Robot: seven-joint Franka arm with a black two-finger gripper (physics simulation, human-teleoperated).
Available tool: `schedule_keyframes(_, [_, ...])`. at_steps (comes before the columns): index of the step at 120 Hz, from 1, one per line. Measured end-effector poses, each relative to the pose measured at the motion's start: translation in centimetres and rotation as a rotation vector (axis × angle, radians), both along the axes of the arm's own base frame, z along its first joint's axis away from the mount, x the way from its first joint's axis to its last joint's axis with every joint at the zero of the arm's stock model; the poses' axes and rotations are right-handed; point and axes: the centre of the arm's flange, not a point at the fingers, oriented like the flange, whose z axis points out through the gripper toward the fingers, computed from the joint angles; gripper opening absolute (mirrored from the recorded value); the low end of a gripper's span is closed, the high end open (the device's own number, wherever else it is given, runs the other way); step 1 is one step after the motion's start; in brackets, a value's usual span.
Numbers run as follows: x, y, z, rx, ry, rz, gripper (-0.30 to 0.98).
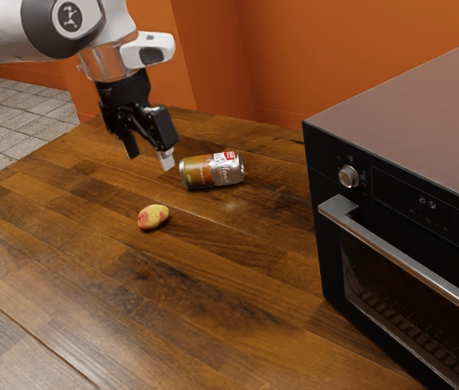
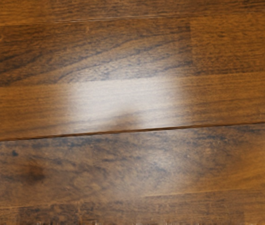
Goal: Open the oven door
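Exterior view: we're at approach, oven door (image 1: 412, 302) shut.
Our gripper (image 1: 149, 154) is empty, fingers apart; can (image 1: 213, 171) near at 3 o'clock, fruit (image 1: 153, 217) at 6, door and handle (image 1: 408, 258) well off toward 4. Next, we'd judge: clear the can, line up on the handle, straddle it, then grip.

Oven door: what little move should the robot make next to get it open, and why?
I'd probably move the tool, kept high, toward the bar handle at the exterior view's right. The oven door looks shut, the tool is open and holds nothing, and the handle is well away from it, past a drink can lying on its side.
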Motion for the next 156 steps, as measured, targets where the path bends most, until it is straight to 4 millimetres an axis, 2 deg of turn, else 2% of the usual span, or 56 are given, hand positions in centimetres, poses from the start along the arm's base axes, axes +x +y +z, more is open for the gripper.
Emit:
schedule_keyframes(50, [-0.2, 0.3, -0.1, 0.027, 0.012, 0.069, 0.69])
schedule_keyframes(52, [-0.4, 0.3, 0.4, 0.027, 0.003, 0.072, 0.69])
schedule_keyframes(54, [-1.2, 0.2, 1.9, 0.03, -0.024, 0.073, 0.69])
schedule_keyframes(58, [-3.7, -0.4, 6.5, 0.04, -0.121, 0.047, 0.69])
schedule_keyframes(62, [-5.7, -2.4, 10.2, 0.045, -0.217, -0.042, 0.69])
schedule_keyframes(68, [-7.1, -7.4, 13.2, 0.05, -0.311, -0.236, 0.69])
schedule_keyframes(76, [-8.2, -15.2, 15.1, 0.072, -0.393, -0.507, 0.69])
schedule_keyframes(84, [-9.8, -22.9, 15.8, 0.127, -0.445, -0.772, 0.69])
schedule_keyframes(88, [-10.9, -26.7, 15.5, 0.145, -0.45, -0.905, 0.69])
schedule_keyframes(95, [-13.3, -32.9, 13.1, 0.154, -0.427, -1.134, 0.69])
schedule_keyframes(100, [-15.3, -35.8, 11.0, 0.156, -0.413, -1.264, 0.68])
schedule_keyframes(103, [-15.1, -35.5, 9.8, 0.157, -0.408, -1.297, 0.68])
schedule_keyframes(112, [-11.8, -30.3, 7.1, 0.174, -0.406, -1.295, 0.68])
schedule_keyframes(118, [-10.7, -29.4, 5.1, 0.168, -0.415, -1.346, 0.68])
schedule_keyframes(123, [-10.4, -29.6, 3.3, 0.165, -0.426, -1.405, 0.69])
schedule_keyframes(130, [-10.6, -31.2, 1.5, 0.166, -0.457, -1.51, 0.69])
schedule_keyframes(141, [-11.3, -33.5, 0.6, 0.197, -0.528, -1.658, 0.69])
schedule_keyframes(156, [-10.6, -34.1, 0.4, 0.251, -0.604, -1.789, 0.69])
